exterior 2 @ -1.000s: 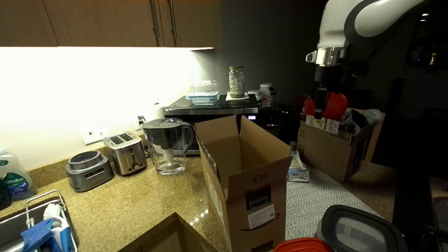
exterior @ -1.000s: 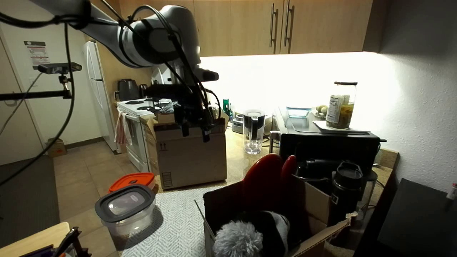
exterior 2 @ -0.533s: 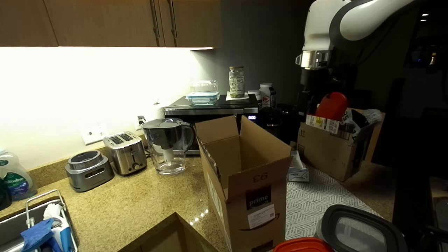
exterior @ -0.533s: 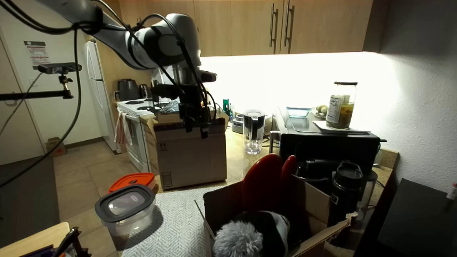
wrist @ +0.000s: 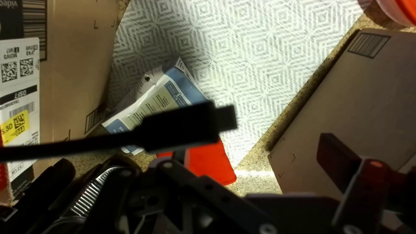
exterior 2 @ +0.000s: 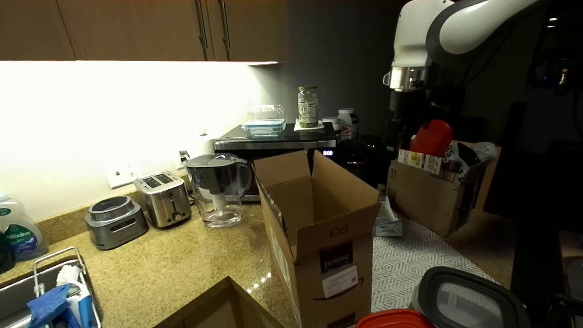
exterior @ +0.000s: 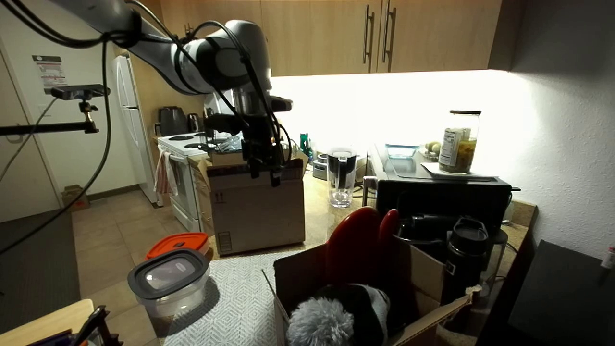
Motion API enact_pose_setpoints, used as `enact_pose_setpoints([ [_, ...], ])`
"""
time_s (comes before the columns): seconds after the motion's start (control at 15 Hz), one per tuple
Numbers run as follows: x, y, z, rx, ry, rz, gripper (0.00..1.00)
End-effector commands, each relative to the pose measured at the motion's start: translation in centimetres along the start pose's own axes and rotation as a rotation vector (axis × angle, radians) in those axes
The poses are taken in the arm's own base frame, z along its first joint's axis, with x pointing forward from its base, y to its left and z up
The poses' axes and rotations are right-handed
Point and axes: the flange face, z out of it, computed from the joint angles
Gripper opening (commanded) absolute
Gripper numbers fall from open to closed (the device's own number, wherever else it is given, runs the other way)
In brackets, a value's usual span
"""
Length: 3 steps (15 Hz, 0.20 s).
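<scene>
Black hinged tool (exterior: 264,176) agape, cardboard box (exterior 2: 335,248), diamond-patterned mat (wrist: 247,48)

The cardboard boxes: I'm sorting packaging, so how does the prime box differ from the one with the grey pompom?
The prime box shows bare inner walls, its bottom mostly hidden; the pompom box holds a red item and the grey pompom. The prime box has a white label below its lettering; the pompom box's, at its top edge, bears a yellow sticker. Both are brown cardboard, open at the top.
</scene>
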Motion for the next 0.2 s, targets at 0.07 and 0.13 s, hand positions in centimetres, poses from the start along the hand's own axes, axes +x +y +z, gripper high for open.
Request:
enact_pose_setpoints([
  [0.07, 0.02, 0.01, -0.07, 0.000, -0.001, 0.000, 1.00],
  [0.13, 0.02, 0.01, -0.07, 0.000, -0.001, 0.000, 1.00],
])
